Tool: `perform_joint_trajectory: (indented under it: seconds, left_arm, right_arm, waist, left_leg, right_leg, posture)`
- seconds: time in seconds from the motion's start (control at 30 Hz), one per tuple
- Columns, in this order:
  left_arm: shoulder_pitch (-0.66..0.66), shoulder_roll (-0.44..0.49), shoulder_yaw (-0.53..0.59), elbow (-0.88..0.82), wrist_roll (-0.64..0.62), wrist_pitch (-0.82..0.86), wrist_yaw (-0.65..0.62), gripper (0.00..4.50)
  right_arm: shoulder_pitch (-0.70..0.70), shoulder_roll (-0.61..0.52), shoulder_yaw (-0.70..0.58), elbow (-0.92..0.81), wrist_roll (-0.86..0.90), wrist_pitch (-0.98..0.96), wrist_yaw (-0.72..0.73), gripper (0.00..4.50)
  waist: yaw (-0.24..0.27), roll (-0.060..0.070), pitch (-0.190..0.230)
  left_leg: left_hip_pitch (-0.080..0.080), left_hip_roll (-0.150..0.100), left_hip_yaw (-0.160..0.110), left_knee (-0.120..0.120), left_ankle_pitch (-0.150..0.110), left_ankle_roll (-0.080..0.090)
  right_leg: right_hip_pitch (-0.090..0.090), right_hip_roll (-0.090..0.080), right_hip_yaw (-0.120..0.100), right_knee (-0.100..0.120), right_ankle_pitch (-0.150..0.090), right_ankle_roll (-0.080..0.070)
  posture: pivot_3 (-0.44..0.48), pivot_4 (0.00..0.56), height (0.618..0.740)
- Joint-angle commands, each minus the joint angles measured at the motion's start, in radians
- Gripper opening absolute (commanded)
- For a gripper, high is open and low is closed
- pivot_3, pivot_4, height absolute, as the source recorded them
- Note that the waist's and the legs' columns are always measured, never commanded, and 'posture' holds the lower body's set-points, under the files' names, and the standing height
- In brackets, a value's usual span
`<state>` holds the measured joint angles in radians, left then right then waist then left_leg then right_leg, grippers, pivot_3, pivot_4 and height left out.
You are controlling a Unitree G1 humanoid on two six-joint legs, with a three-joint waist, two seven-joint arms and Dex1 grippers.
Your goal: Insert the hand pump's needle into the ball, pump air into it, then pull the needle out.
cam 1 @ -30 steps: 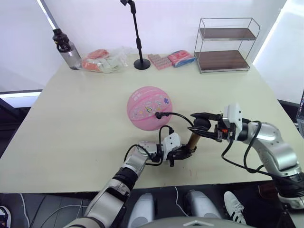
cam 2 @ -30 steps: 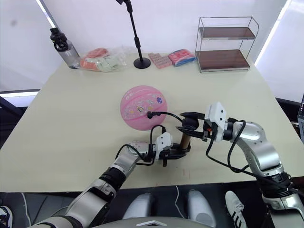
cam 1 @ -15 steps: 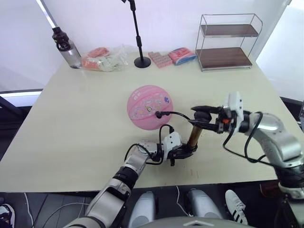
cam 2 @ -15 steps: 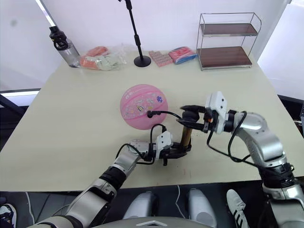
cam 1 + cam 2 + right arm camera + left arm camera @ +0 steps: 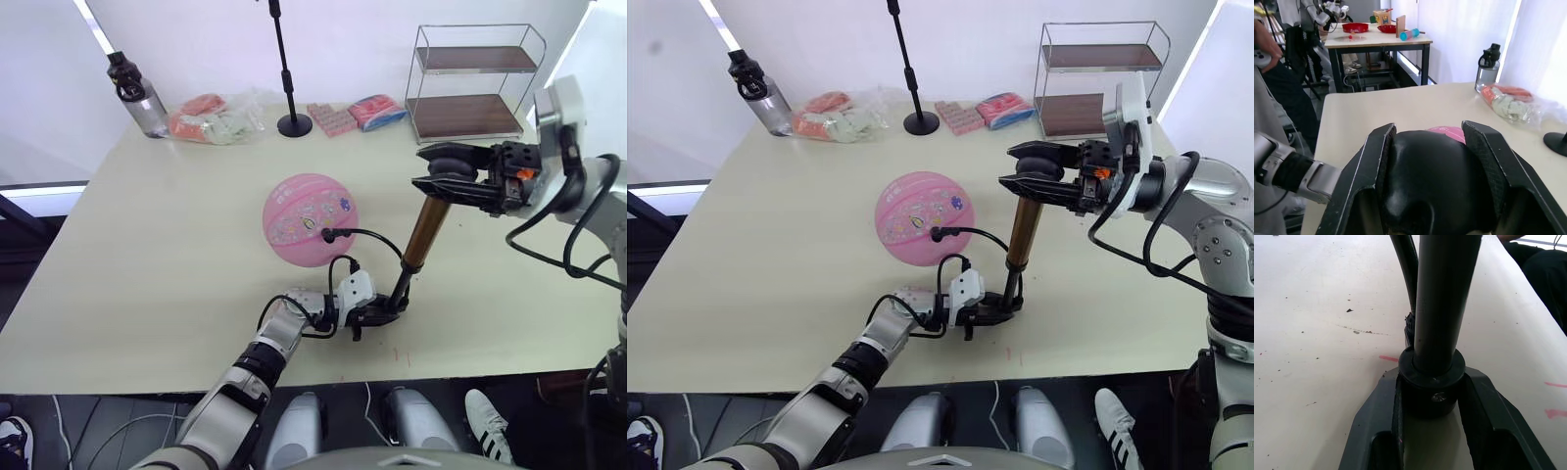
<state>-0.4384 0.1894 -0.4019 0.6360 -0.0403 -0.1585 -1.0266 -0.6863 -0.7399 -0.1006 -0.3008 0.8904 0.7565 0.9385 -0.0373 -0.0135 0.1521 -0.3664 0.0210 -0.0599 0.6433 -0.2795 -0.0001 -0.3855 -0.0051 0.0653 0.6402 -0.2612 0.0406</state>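
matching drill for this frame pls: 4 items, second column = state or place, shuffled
1. ball
2. pump
3. left gripper
4. right gripper

A. clamps the pump's base on the table
B. holds the T-handle, raised
C. near upright, rod drawn out
D. mid-table, hose fitting at its face

Pairs: 1-D, 2-C, 3-A, 4-B

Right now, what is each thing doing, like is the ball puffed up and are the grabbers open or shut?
Ball: round, on the table, needle end of the hose plugged in.
Pump: upright, handle pulled up.
Left gripper: shut on the pump's base.
Right gripper: shut on the handle.
Bottle: upright, capped.
Shelf: empty.
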Motion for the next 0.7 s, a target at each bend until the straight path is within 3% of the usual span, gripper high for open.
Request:
perform_joint_trajectory:
  seconds: [0.03, 0.27, 0.47, 0.7]
  left_arm:
    - [0.064, 0.048, -0.027, 0.151, 0.087, 0.088, 0.038, 1.11]
    - [0.061, 0.047, -0.029, 0.153, 0.088, 0.088, 0.037, 1.11]
    - [0.074, 0.052, -0.03, 0.139, 0.086, 0.091, 0.039, 1.11]
    - [0.081, 0.055, -0.027, 0.129, 0.09, 0.092, 0.043, 1.11]
  right_arm:
    - [-0.084, 0.003, -0.127, -0.035, 0.106, -0.012, -0.028, 1.65]
    - [0.099, 0.012, -0.001, -0.061, -0.087, -0.147, 0.037, 1.65]
    - [0.286, 0.062, 0.151, 0.003, -0.309, -0.378, 0.088, 1.65]
    - [0.397, 0.116, 0.225, 0.107, -0.431, -0.547, 0.104, 1.65]
  waist:
    - [0.001, 0.0, 0.0]
    - [0.002, -0.001, -0.001]
    - [-0.005, -0.006, -0.01]
    - [-0.006, -0.01, -0.015]
  left_leg:
    - [-0.001, 0.0, 0.0, 0.0, 0.0, 0.0]
    - [-0.003, -0.001, 0.0, 0.001, 0.0, 0.0]
    - [0.006, 0.0, 0.001, 0.0, 0.0, 0.0]
    - [0.013, 0.003, -0.001, -0.001, 0.0, 0.0]
  right_leg:
    - [-0.001, 0.0, 0.0, 0.0, 0.0, 0.0]
    - [-0.002, -0.001, -0.001, 0.0, 0.0, 0.0]
    - [0.004, 0.002, 0.0, 0.0, 0.0, 0.0]
    - [0.009, 0.003, 0.0, 0.001, -0.002, -0.004]
  posture:
    - [0.0, 0.15, 0.74]
    - [0.0, 0.15, 0.74]
    - [0.0, 0.15, 0.74]
    - [0.0, 0.15, 0.74]
